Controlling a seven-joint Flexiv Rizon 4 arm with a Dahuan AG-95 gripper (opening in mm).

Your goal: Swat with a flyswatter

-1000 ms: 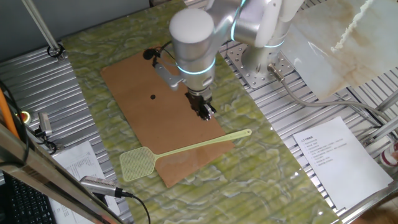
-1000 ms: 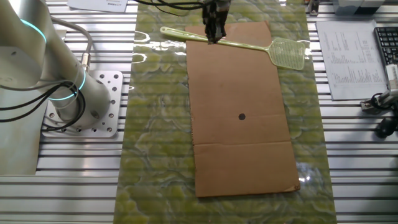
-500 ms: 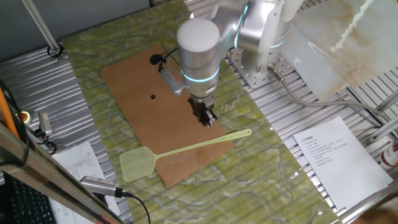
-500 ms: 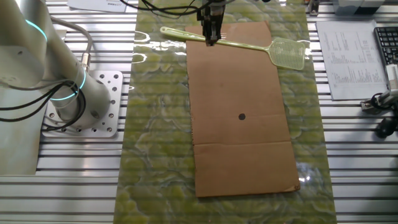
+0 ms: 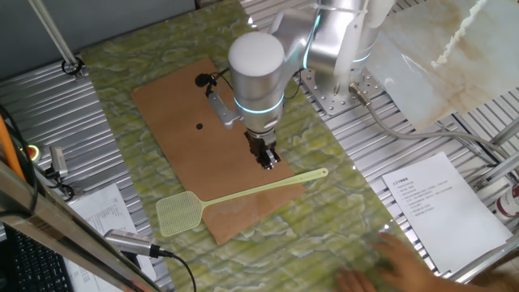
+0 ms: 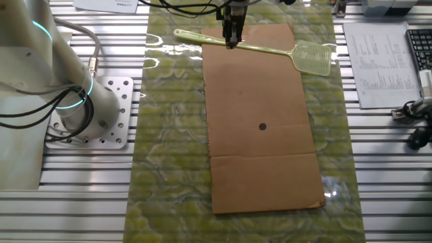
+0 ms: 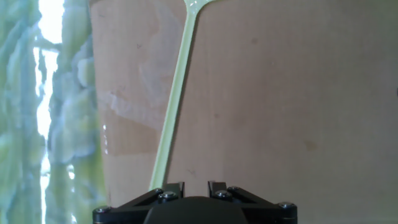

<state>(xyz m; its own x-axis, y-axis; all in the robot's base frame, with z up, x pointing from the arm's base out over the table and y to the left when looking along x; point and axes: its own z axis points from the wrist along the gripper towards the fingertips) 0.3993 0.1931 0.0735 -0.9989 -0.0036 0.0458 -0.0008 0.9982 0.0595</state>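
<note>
The pale yellow-green flyswatter (image 5: 259, 191) lies flat across the front edge of a brown cardboard sheet (image 5: 178, 105), mesh head at the left, loop end at the right. In the other fixed view the flyswatter (image 6: 256, 46) lies along the cardboard's (image 6: 263, 169) far edge. My gripper (image 5: 268, 161) points down just above the cardboard, close behind the handle's middle, also in the other fixed view (image 6: 231, 40). In the hand view the handle (image 7: 177, 93) runs up just left of my gripper (image 7: 194, 186). The jaws stand a little apart with nothing between them.
A small black dot (image 5: 199, 126) marks the cardboard. A green marbled mat (image 5: 340, 162) covers the table. Printed papers (image 5: 438, 203) lie at the right. A blurred human hand (image 5: 389, 264) shows at the front right edge. The robot base (image 6: 88, 108) stands at the side.
My gripper has moved a little forward and down toward the flyswatter's handle. A blurred hand has come into view at the front right edge. The flyswatter has not moved.
</note>
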